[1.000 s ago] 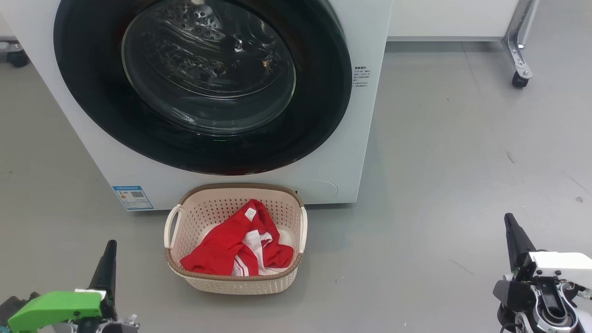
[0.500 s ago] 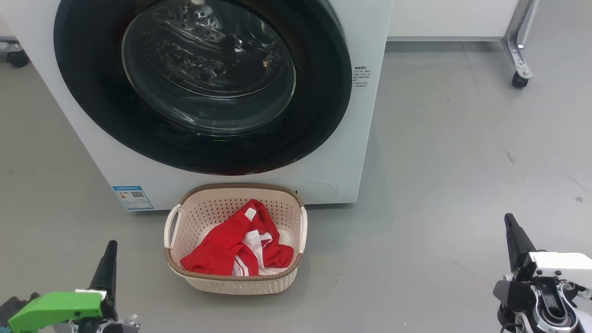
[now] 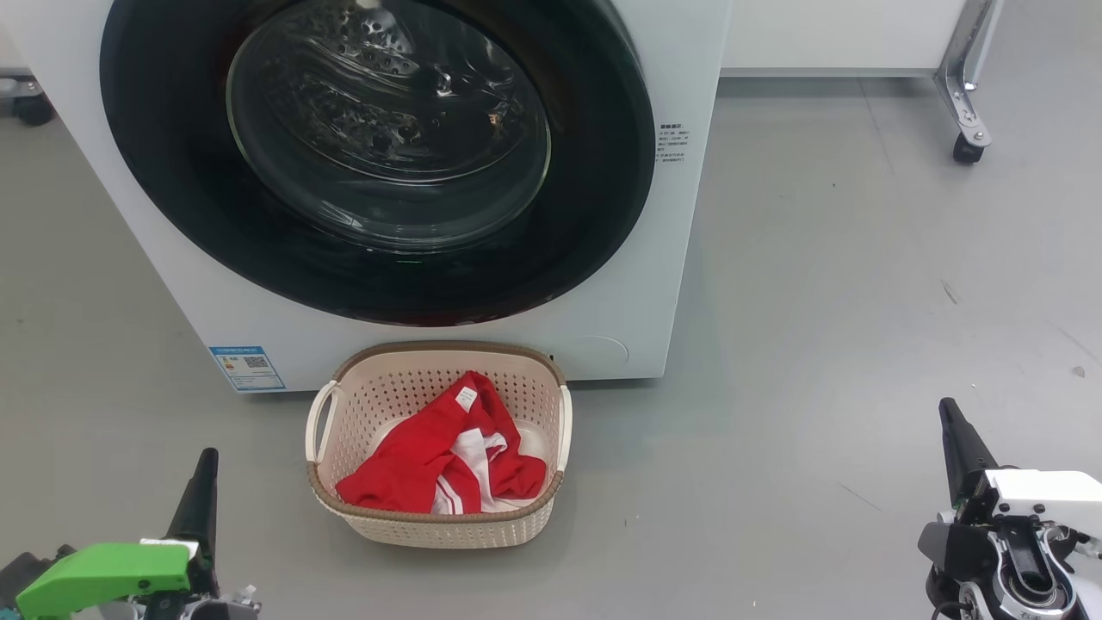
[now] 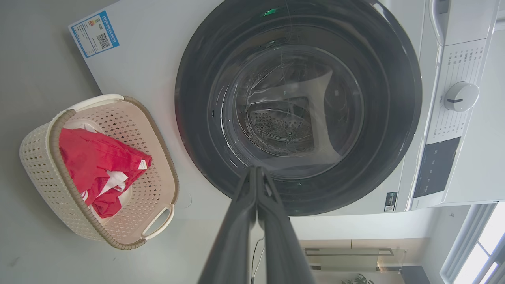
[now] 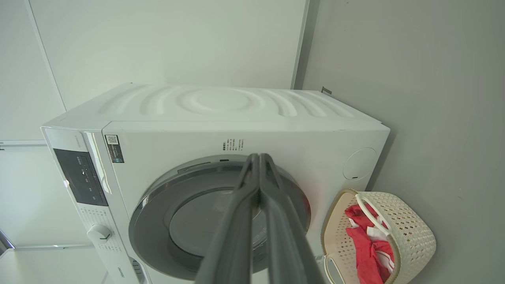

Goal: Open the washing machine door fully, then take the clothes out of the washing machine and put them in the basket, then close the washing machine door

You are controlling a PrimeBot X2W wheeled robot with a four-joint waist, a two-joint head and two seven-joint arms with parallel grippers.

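Clothes (image 3: 430, 469) are seen piled inside basket (image 3: 538, 400): red w/ white stripes, small white label on top. Basket is set on floor (image 3: 818, 301), just in front of washing machine (image 3: 663, 293), below the door. Washing machine door (image 3: 387, 129) is seen shut, flush w/ the front panel; perforated drum is visible thru the glass.

Left gripper (image 3: 207, 461) is held low at lower left of head view, fingers pointed up-frame toward the machine, well apart from basket. Its jaws are pressed together, nothing held. Right gripper (image 3: 947, 409) is held likewise at lower right, jaws closed tight, empty. In both wrist views the finger pairs are seen touching along their length, aimed at the door.

Vs 1 s ago: no change noted. Arms, basket, clothes and door are all found in the same spots.

Floor is plain grey w/ a few scuffs. Blue sticker (image 3: 246, 368) is seen at machine's lower corner, knob (image 4: 461, 96) on ctrl panel, caster (image 3: 967, 148) on a metal leg at the back, white wall (image 5: 158, 39) behind.
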